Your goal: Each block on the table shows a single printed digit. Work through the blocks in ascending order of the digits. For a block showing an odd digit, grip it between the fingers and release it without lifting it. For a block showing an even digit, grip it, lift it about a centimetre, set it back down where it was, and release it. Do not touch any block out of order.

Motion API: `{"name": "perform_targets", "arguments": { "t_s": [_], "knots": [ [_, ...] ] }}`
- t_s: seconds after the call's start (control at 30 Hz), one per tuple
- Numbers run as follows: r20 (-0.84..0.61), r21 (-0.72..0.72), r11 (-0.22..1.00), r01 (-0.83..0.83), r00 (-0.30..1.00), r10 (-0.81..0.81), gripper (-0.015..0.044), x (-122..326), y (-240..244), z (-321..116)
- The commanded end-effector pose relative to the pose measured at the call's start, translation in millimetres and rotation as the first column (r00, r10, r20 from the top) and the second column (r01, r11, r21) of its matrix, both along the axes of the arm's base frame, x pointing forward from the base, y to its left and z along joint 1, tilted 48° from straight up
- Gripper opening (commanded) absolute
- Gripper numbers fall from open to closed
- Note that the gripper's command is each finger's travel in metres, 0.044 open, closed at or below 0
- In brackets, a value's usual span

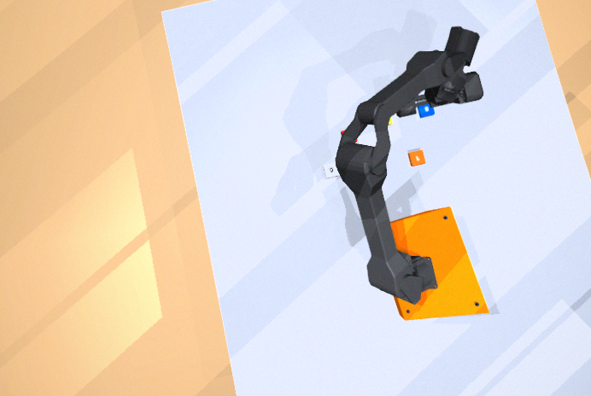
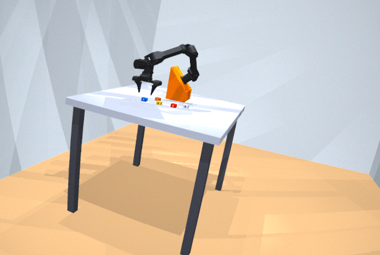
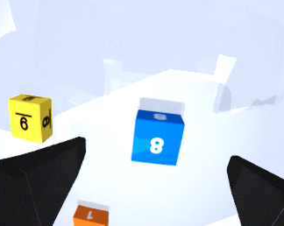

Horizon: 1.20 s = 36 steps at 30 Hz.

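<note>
My gripper [image 2: 145, 93] [image 3: 159, 157] is open and empty, above the blue block, its fingertips clear of it. The blue block [image 1: 421, 113] [image 2: 144, 99] [image 3: 142, 155] shows an 8 and sits on the table. The yellow block [image 1: 390, 120] [image 2: 158, 103] [image 3: 31, 135] shows a barred digit, 6 or 9; I cannot tell which. The orange block [image 1: 417, 158] [image 2: 157, 99] [image 3: 92, 222] shows a 1. The red block [image 1: 342, 132] [image 2: 173, 105], its digit unreadable, is mostly behind the arm in the top view. The white block [image 1: 327, 172] [image 2: 186, 106] has a digit too small to read.
The white table [image 1: 256, 267] [image 2: 190, 125] bears all the blocks. The orange arm base [image 1: 438, 243] [image 2: 175, 88] stands beyond the orange block. In the wrist view, yellow is left of blue, outside the left finger, and orange is at the bottom edge.
</note>
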State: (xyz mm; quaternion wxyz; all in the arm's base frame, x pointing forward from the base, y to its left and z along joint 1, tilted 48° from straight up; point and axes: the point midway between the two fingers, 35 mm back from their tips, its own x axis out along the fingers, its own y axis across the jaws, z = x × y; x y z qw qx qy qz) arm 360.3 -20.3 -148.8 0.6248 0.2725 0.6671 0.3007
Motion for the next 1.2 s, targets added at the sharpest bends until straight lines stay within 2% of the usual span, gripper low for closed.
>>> {"name": "perform_targets", "arguments": {
  "t_s": [0.0, 0.1, 0.27, 0.6, 0.87, 1.1, 1.17],
  "knots": [
    [0.002, -0.009, 1.0, -0.009, 1.0, 0.009, 0.0321, 5, -22, 20],
    [0.002, -0.008, 1.0, -0.011, 1.0, 0.011, 0.0242, 7, -57, 53],
    [0.002, -0.008, 1.0, -0.012, 1.0, 0.012, 0.012, 6, -59, 55],
    [0.002, -0.008, 1.0, -0.012, 1.0, 0.012, 0.012, 7, -57, 57],
    [-0.001, -0.002, 1.0, -0.012, 1.0, 0.012, 0.012, 0, 14, 134],
    [-0.001, -0.002, 1.0, -0.012, 1.0, 0.012, 0.012, 0, 16, 136],
    [-0.001, -0.003, 1.0, -0.011, 1.0, 0.011, 0.0172, 0, 26, 127]
  ]
}}
